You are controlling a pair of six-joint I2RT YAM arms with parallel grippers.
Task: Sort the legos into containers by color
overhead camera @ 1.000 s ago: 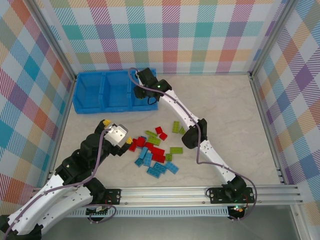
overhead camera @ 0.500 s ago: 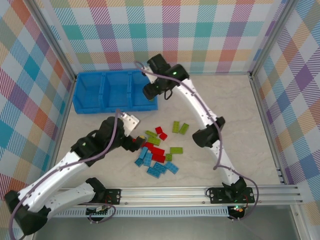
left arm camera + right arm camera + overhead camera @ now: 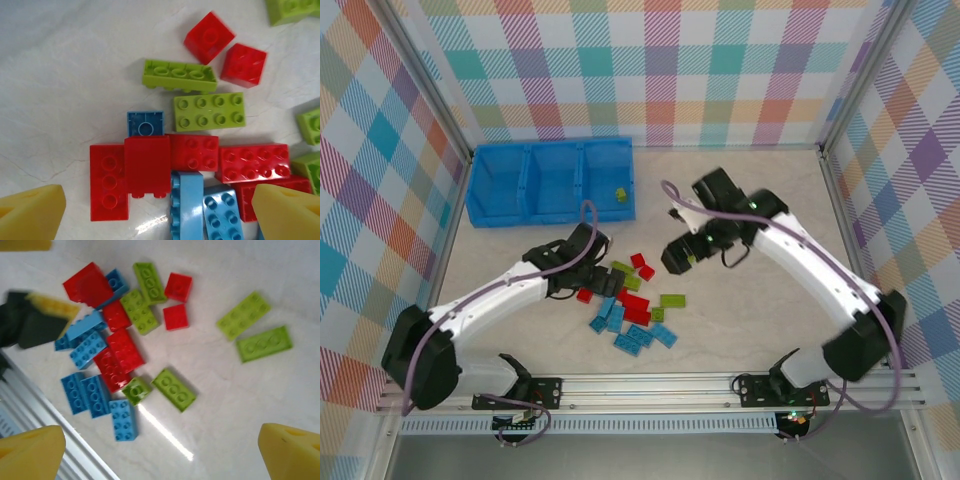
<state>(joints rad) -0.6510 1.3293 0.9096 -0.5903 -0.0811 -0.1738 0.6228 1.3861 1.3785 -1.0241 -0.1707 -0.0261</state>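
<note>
One long tray (image 3: 552,219) of bright blue plastic, made of three joined open-top bins, sat at the upper left of the top view near the back wall. A single small lime green brick (image 3: 619,193) lay in its rightmost bin. The other small flat plastic bricks (image 3: 635,300) were heaped at the centre of that frame, well apart from the tray.

In the right wrist view I counted six green bricks (image 3: 173,389), six red bricks (image 3: 125,347) and at least six light blue bricks (image 3: 97,395). Some of the blue ones were partly hidden. Two of the green ones lay on their own toward the right of that frame.

The left gripper (image 3: 160,212) hung low over the pile's left side. Its yellow fingertips (image 3: 30,212) sat in the two lower corners of its view, spread wide and grasping nothing. The right gripper (image 3: 160,452) hovered higher, at the pile's upper right in the top view, also released, with nothing between its tips.

Bare tabletop ran from the pile to the right edge of the top view, and also between the pile and the tray. The surface was a pale marbled table (image 3: 780,200). It was closed in by pastel plaid walls (image 3: 660,70), with an aluminium rail (image 3: 720,385) along the bottom of the frame.
</note>
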